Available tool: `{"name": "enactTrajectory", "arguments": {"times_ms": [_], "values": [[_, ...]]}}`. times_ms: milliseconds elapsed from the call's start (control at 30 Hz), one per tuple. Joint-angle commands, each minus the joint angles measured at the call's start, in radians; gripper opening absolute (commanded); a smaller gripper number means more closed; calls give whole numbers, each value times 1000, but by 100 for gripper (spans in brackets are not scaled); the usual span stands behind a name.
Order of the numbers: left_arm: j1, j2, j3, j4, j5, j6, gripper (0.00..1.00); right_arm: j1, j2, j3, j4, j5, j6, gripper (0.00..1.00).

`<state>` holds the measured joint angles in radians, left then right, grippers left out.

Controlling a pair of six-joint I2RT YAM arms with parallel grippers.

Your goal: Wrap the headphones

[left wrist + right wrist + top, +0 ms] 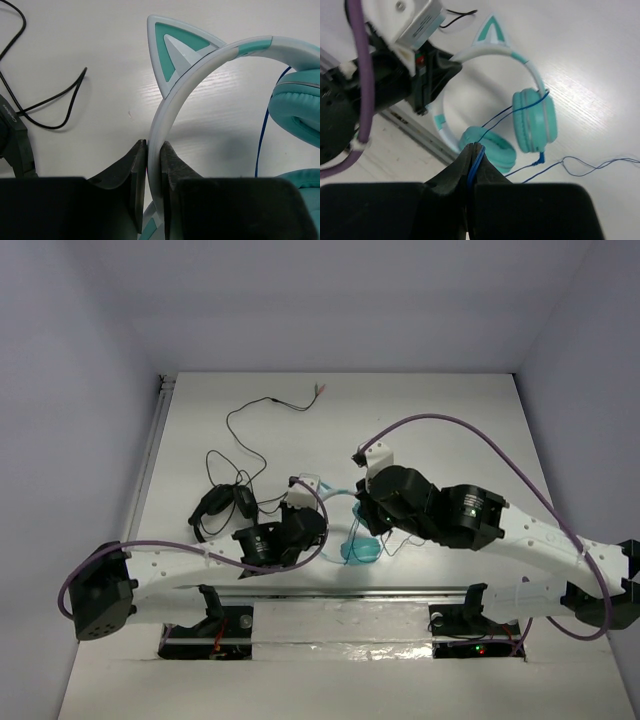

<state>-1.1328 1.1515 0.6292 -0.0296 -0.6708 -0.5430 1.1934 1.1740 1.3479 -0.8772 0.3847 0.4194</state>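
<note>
The white desk (420, 390) carries everything. The left arm (180, 565) stretches low from the near left corner to the centre, wrist turned down; the right arm (520, 530) comes in bent from the near right corner, and the two wrists almost meet. The headphones (532, 120) sit between them near the front edge; from above the arms hide part of them, and I cannot tell if they rest fully on the desk. The left fingers (132, 175) are nearly closed, clamping the pale headband (200, 65) below a cat ear. The right fingers (450, 175) are pinched together on the thin blue cord (520, 107), which trails right, cut off. A loose black wire (240, 425) lies farther back.
</note>
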Motion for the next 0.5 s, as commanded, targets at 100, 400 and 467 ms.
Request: {"name": "enactTrajectory", "arguments": {"times_ms": [100, 400, 467], "values": [[-45, -47, 46, -15, 33, -20, 0, -86, 26, 5, 38, 169, -79, 0], [-45, -190, 49, -92, 123, 6, 0, -202, 1, -35, 99, 299, -99, 8], [-45, -220, 43, -84, 148, 18, 0, -218, 4, -39, 124, 287, -119, 11]]}}
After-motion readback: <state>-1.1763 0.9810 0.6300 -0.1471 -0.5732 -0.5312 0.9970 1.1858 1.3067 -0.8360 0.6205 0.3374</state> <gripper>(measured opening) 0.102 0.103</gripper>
